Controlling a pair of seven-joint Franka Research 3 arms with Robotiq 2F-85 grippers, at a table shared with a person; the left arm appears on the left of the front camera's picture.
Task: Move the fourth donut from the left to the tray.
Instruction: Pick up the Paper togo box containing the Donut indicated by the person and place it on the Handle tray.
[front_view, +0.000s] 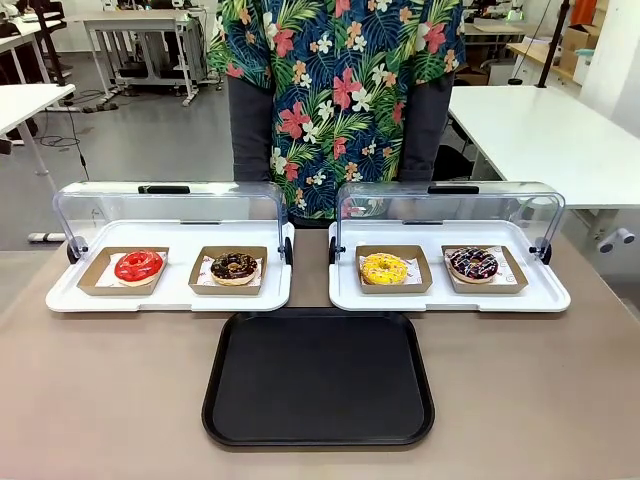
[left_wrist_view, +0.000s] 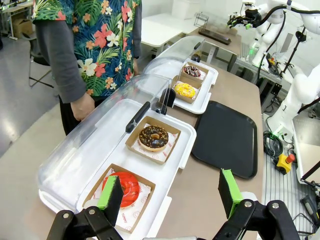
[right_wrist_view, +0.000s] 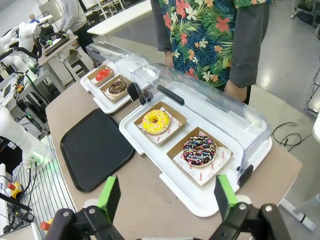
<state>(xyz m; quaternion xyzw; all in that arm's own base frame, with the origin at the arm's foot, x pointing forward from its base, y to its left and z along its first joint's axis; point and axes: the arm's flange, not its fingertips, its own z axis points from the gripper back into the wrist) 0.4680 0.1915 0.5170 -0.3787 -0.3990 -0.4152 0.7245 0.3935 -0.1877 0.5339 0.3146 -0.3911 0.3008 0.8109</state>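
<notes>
The fourth donut (front_view: 473, 263), chocolate with pink and white stripes, sits on a brown cardboard dish at the right end of the right white tray; it also lies below my right gripper (right_wrist_view: 167, 194) as the fourth donut (right_wrist_view: 199, 150). The black tray (front_view: 319, 377) lies flat in front of both white trays, bare. It shows at right as the black tray (left_wrist_view: 226, 137) and at left as the black tray (right_wrist_view: 95, 147). My left gripper (left_wrist_view: 170, 192) hovers open over the red donut's end. My right gripper is open too, holding nothing.
Left to right stand a red donut (front_view: 138, 266), a crumb-topped chocolate donut (front_view: 234, 267) and a yellow donut (front_view: 384, 268), each on a cardboard dish. Both clear domed lids (front_view: 170, 210) are raised at the back. A person in a flowered shirt (front_view: 340, 90) stands at the far side.
</notes>
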